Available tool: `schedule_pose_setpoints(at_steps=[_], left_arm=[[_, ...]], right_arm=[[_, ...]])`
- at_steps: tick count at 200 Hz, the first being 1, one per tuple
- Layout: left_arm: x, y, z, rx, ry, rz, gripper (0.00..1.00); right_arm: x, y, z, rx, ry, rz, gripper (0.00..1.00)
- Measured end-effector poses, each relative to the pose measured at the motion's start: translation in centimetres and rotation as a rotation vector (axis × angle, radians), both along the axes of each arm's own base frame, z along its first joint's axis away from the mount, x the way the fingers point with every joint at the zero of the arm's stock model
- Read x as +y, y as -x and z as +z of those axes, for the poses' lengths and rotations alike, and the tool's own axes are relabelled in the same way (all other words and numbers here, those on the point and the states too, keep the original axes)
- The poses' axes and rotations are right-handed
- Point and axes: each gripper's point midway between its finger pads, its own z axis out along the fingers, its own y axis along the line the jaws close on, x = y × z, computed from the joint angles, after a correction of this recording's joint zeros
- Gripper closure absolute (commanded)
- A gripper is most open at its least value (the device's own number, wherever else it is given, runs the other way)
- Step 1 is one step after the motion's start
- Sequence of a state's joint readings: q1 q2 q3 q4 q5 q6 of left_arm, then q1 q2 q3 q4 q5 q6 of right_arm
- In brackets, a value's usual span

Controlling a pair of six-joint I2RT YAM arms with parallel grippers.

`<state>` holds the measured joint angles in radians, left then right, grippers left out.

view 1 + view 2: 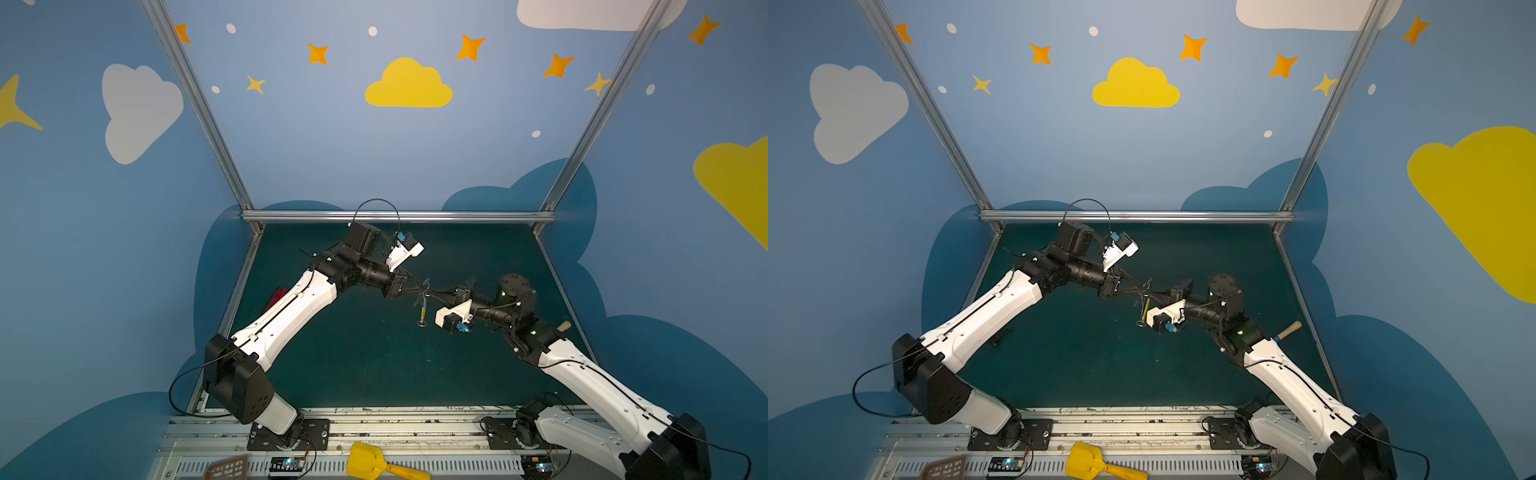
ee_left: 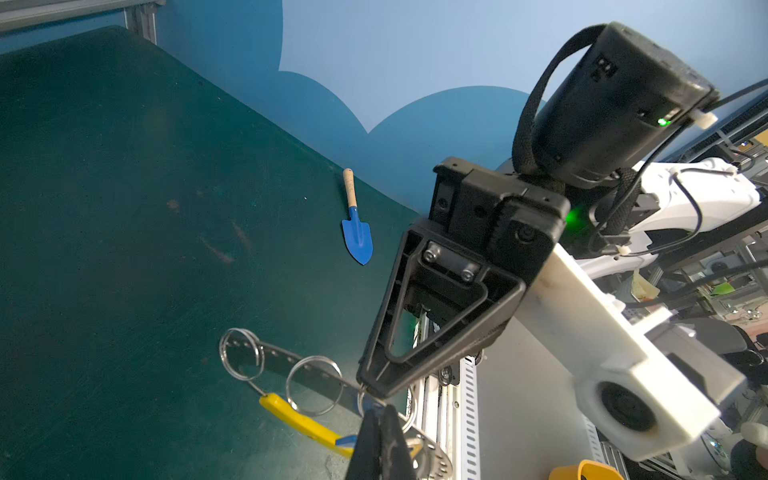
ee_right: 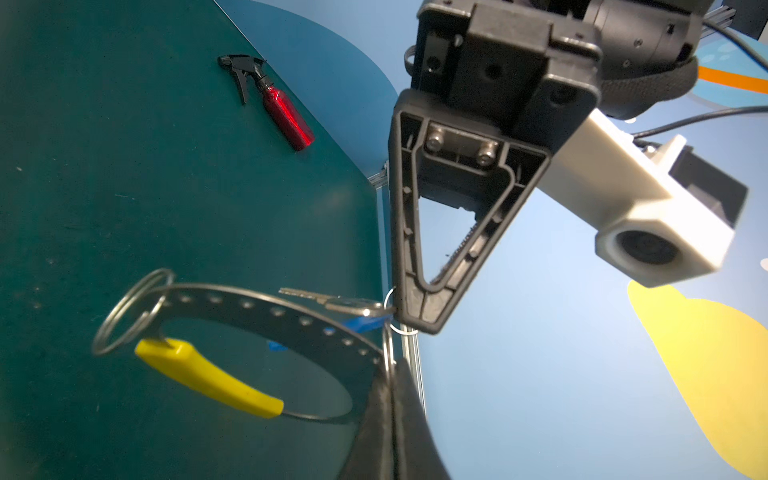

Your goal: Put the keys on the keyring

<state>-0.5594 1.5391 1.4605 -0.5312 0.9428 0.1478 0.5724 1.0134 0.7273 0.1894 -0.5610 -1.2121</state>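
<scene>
dark green table mat (image 1: 374, 365) has a small blue trowel with a wooden handle (image 2: 356, 237) lying by the right wall, red spray bottle with black trigger (image 3: 286, 114) by the left. yellow plastic scoop (image 1: 365, 459) and brown perforated spatula (image 1: 227, 467) sit up front.

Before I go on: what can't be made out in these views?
- Right wrist view: the left gripper covers where the keys meet the keyring; threaded or not is unclear.
- Left wrist view: its own fingers mostly hide the keys; the bottom edge cuts the keyring.
- In both top views: both too small.
</scene>
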Motion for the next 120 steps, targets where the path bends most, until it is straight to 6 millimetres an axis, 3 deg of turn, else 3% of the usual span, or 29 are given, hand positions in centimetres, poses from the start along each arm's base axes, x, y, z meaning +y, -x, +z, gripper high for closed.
schedule_pose_setpoints(at_steps=[120], left_arm=[[0.00,-0.29,0.23,-0.010,-0.007,0.017,0.96]], right_arm=[[-0.13,-0.34,-0.03,-0.003,0.003,-0.020,1.00]])
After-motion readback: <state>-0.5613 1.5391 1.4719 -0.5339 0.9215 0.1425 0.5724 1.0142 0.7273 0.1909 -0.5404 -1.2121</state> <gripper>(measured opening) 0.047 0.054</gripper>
